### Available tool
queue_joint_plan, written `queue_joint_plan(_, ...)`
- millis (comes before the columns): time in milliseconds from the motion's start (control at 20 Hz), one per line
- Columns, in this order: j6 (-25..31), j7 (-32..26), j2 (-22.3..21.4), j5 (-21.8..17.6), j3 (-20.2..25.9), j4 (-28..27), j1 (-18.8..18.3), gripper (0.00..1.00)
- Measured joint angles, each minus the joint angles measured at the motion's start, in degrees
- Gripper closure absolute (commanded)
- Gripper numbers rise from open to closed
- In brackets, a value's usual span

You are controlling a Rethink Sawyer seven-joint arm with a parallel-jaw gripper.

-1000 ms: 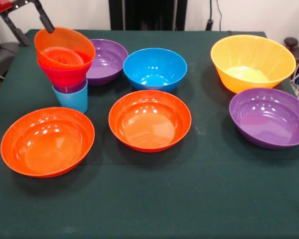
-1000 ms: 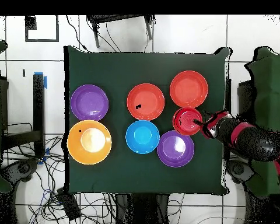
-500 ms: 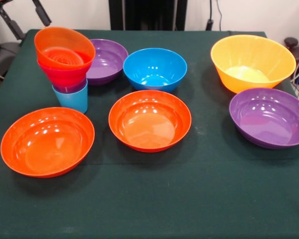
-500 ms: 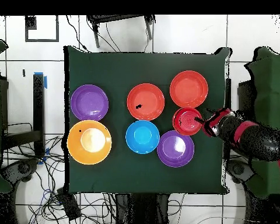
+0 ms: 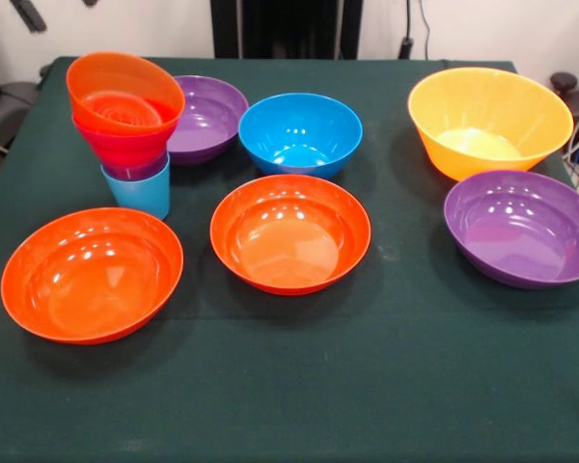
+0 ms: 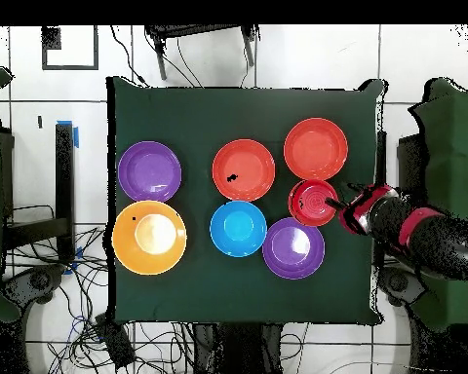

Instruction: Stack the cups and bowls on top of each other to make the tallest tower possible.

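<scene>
While the arm (image 6: pixel 418 234) rises near the table's 3 o'clock edge in overhead, the tower (image 5: pixel 125 130) stands alone at approx 10 o'clock in front view: blue cup (image 5: pixel 140 190) at base, purple cup rim above it, pink bowl, then small orange bowl (image 5: pixel 124 92) on top, tilted twd the camera. Change vs. 1 s ago: gripper (image 6: pixel 347 207) was over the tower's rim w/ a dark finger showing in front view; now it sits higher above the tower, nearly gone from front view. Jaw state: open. Tower hasn't shifted.

Reads as: orange bowl placed and let go, arm clearing out.

Left on cloth: blue bowl (image 5: pixel 300 132) centre-far, purple bowl (image 5: pixel 207 118) touching or just behind the tower, 2 wide orange-red bowls (image 5: pixel 93 274) (image 5: pixel 290 231) near side, purple (image 5: pixel 523 227) and yellow (image 5: pixel 490 120) bowls at 2–3 o'clock.

Likely next: blue bowl. Risk: tilted top may seat the next piece crooked.
</scene>
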Motion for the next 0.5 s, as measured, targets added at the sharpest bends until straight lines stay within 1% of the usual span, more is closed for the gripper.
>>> queue_joint_plan(100, 0.0, 0.0, -1.7, 1.4, 1.2, 1.1, -0.8, 0.00)
queue_joint_plan(150, 0.0, 0.0, -3.6, 2.7, 2.0, 1.9, -1.3, 0.00)
queue_joint_plan(250, 0.0, 0.0, -4.2, 3.1, 2.2, 2.0, -1.3, 0.00)
queue_joint_plan(400, -0.2, 0.0, -6.3, 4.1, 2.6, 2.2, -1.0, 0.00)
queue_joint_plan(500, -1.4, 0.0, -7.6, 4.6, 2.6, 2.2, -0.3, 0.00)
